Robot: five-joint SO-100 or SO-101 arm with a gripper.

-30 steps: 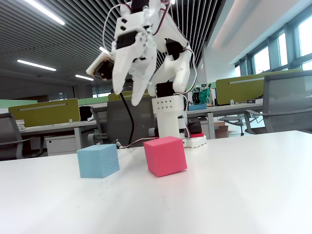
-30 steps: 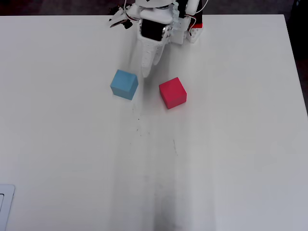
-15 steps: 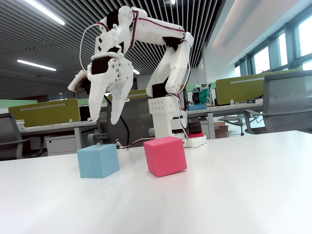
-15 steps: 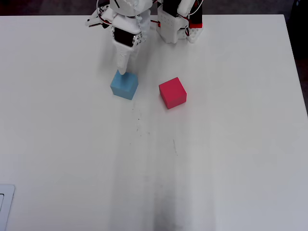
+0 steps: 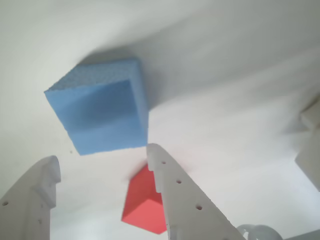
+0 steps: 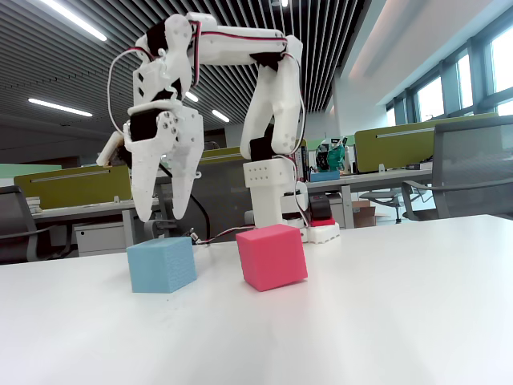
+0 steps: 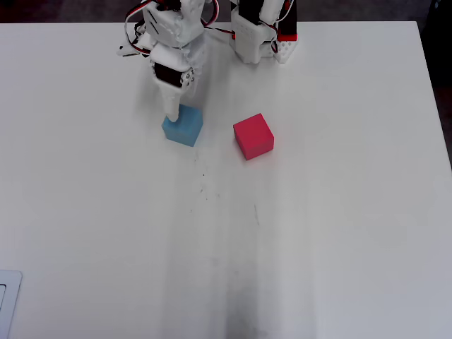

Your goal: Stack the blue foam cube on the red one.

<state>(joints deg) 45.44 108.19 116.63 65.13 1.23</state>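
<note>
The blue foam cube (image 5: 100, 110) sits on the white table, left of the red foam cube (image 6: 272, 257) in the fixed view, with a small gap between them. My gripper (image 6: 160, 216) hangs open just above the blue cube (image 6: 160, 265), its fingertips pointing down and not touching it. In the wrist view the two white fingers (image 5: 175, 195) frame the blue cube, and the red cube (image 5: 145, 205) shows partly behind the right finger. The overhead view shows the gripper (image 7: 173, 113) over the back edge of the blue cube (image 7: 185, 129), with the red cube (image 7: 253, 136) to its right.
The arm's base (image 7: 254, 35) stands at the table's far edge behind the cubes. The white table (image 7: 282, 233) stretches wide in front of them. Faint dark marks (image 7: 205, 176) dot its surface. Office desks and chairs lie beyond the table in the fixed view.
</note>
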